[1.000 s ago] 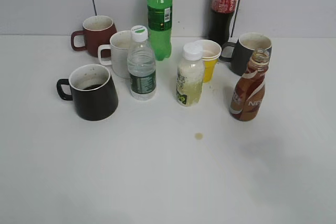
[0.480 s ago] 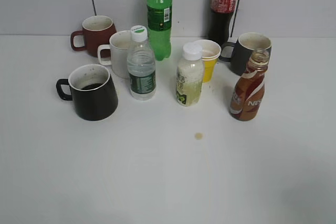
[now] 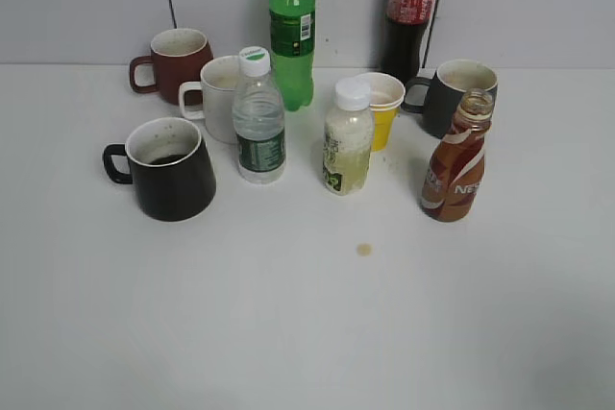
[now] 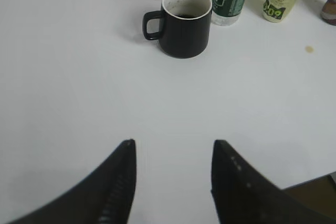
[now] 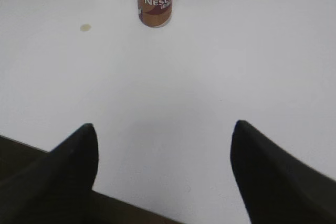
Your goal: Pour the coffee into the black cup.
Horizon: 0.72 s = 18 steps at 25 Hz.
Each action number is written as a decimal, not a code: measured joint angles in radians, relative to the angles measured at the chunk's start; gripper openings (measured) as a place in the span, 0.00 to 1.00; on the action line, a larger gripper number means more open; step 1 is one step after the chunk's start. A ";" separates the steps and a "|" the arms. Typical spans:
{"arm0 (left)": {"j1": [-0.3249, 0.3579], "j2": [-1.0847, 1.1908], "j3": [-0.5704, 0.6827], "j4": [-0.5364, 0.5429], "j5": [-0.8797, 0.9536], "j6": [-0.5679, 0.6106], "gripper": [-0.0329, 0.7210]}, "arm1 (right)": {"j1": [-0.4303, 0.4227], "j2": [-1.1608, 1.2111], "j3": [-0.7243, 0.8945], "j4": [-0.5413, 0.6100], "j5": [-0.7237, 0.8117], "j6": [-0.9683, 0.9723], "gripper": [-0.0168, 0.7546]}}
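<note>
The coffee bottle (image 3: 456, 165), brown with a white swirl and no cap, stands upright at the right of the table; its lower part shows in the right wrist view (image 5: 155, 1). The black cup (image 3: 171, 170) stands at the left with its handle to the left and dark liquid at its bottom; it also shows in the left wrist view (image 4: 184, 22). My left gripper (image 4: 173, 145) is open and empty, well in front of the cup. My right gripper (image 5: 164, 129) is open and empty near the table's front edge, well in front of the bottle. Neither gripper shows in the exterior view.
Behind stand a reddish-brown mug (image 3: 178, 62), a white mug (image 3: 219, 95), a water bottle (image 3: 258, 122), a green bottle (image 3: 291, 31), a pale juice bottle (image 3: 348, 141), a yellow paper cup (image 3: 382, 108), a cola bottle (image 3: 408, 16) and a dark grey mug (image 3: 456, 93). A small brown spill (image 3: 363, 249) marks the table.
A faint shadow on the table at the lower right has faded away. The objects have not moved.
</note>
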 joint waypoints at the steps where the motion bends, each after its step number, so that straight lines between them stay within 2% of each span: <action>1: 0.000 0.000 0.000 0.000 0.000 0.000 0.51 | 0.000 0.000 0.000 0.000 -0.004 -0.002 0.78; 12: 0.000 0.000 0.000 0.000 -0.002 0.000 0.40 | 0.000 0.000 0.000 0.007 -0.014 -0.005 0.78; 18: 0.015 -0.011 0.000 0.000 -0.002 0.000 0.37 | -0.005 0.000 0.000 0.009 -0.015 -0.005 0.78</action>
